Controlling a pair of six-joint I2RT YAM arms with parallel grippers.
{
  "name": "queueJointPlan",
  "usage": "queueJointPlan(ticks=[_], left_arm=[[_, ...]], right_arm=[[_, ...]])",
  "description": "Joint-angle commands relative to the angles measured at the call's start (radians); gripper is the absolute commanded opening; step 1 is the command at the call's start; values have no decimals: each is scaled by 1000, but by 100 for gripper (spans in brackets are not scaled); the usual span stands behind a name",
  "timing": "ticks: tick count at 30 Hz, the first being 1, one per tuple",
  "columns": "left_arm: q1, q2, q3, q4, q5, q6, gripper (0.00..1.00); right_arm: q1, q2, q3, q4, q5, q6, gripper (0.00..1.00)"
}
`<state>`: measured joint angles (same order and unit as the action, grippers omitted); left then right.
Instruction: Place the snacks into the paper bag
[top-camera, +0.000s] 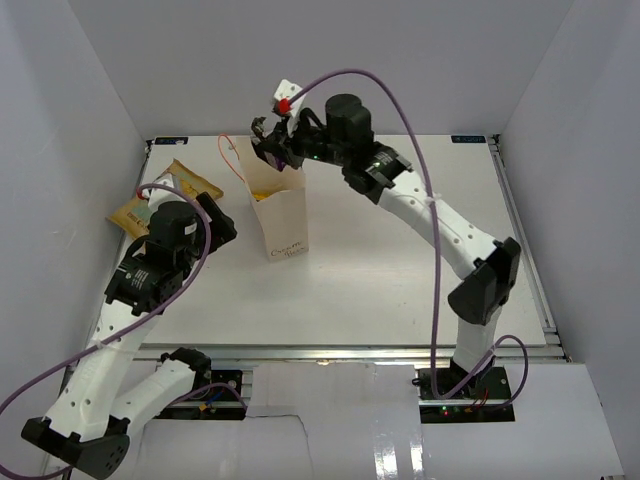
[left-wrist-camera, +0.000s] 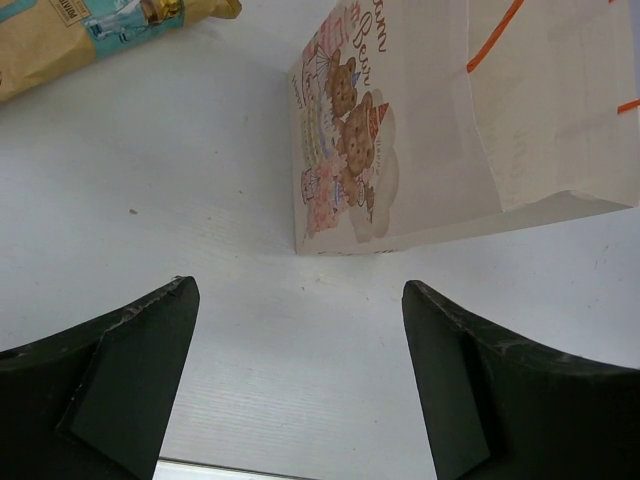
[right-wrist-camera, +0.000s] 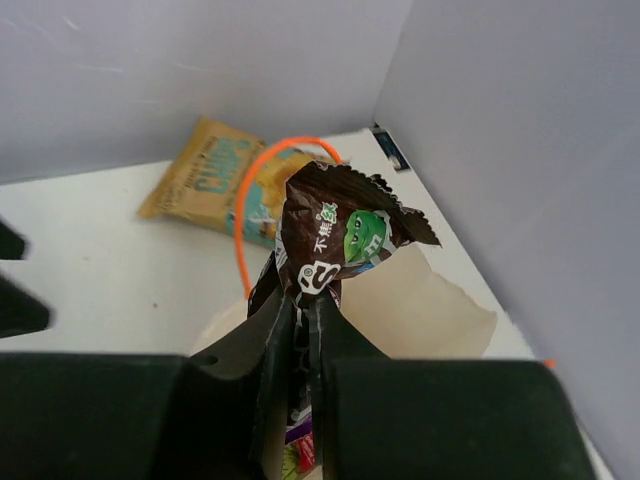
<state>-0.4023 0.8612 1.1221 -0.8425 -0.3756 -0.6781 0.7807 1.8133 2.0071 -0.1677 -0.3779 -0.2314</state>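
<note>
The cream-white paper bag (top-camera: 282, 222) stands upright in the middle of the table, one orange cord handle (right-wrist-camera: 243, 205) looping up. My right gripper (top-camera: 270, 143) hovers over its open mouth, shut on a brown candy packet (right-wrist-camera: 335, 245) with a green figure on it. The packet sticks up past the gripper (right-wrist-camera: 305, 312), above the bag's rim (right-wrist-camera: 445, 312). Other small packets (right-wrist-camera: 302, 452) lie inside the bag. My left gripper (left-wrist-camera: 300, 305) is open and empty, high over the table, facing the bag's base (left-wrist-camera: 430, 140). Orange-yellow chip bags (top-camera: 165, 195) lie at the back left.
A chip bag (left-wrist-camera: 90, 35) lies just left of and beyond my left gripper, and shows behind the paper bag (right-wrist-camera: 205, 175) in the right wrist view. White walls enclose the table on three sides. The table's near metal edge (top-camera: 350, 352) runs between the arm bases.
</note>
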Motion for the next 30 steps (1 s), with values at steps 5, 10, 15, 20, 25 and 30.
queueJointPlan(ticks=[5, 10, 15, 20, 25, 30], left_arm=[[2, -70, -22, -67, -48, -34, 93], [2, -53, -19, -92, -92, -43, 93], [2, 68, 34, -145, -134, -61, 93], [92, 202, 123, -159, -145, 27, 97], [393, 344, 93, 55, 134, 262, 98], [493, 545, 105, 255, 251, 413, 95]], right_arm=[[29, 84, 0, 108, 252, -49, 19], [32, 40, -59, 91, 211, -75, 45], [32, -14, -25, 65, 166, -77, 56], [-20, -122, -42, -84, -102, -179, 71], [-147, -270, -253, -246, -295, -296, 78], [-361, -380, -510, -308, -447, -345, 78]])
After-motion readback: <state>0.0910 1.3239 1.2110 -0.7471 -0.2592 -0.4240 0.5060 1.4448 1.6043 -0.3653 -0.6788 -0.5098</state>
